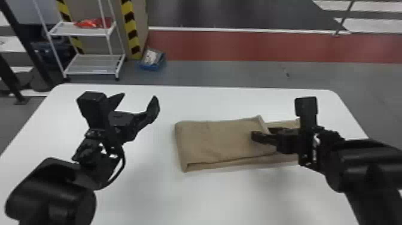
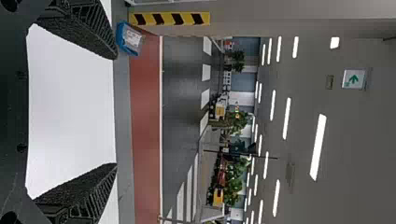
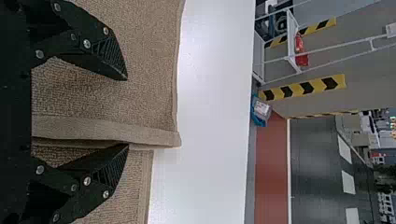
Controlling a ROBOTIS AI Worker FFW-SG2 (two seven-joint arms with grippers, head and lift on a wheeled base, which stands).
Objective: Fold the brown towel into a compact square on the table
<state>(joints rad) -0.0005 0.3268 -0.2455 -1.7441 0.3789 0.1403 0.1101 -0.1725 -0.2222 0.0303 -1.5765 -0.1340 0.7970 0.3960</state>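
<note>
Towel [image 1: 218,143] lay part-folded, right of centre on the table [image 1: 143,194]; right gripper [image 3: 126,112] had its fingers apart about the top layer's hem [image 3: 102,129], left gripper [image 1: 139,95] spread too, well left. Closing too low risked pinching the under layer and dragging the fold skewed; a shallow bite risked slipping.

Towel [image 1: 215,140] partly behind right claw [image 1: 261,133]

Brown towel [image 1: 219,139], partly folded over itself, lying flat on the white table [image 1: 215,197].
</note>
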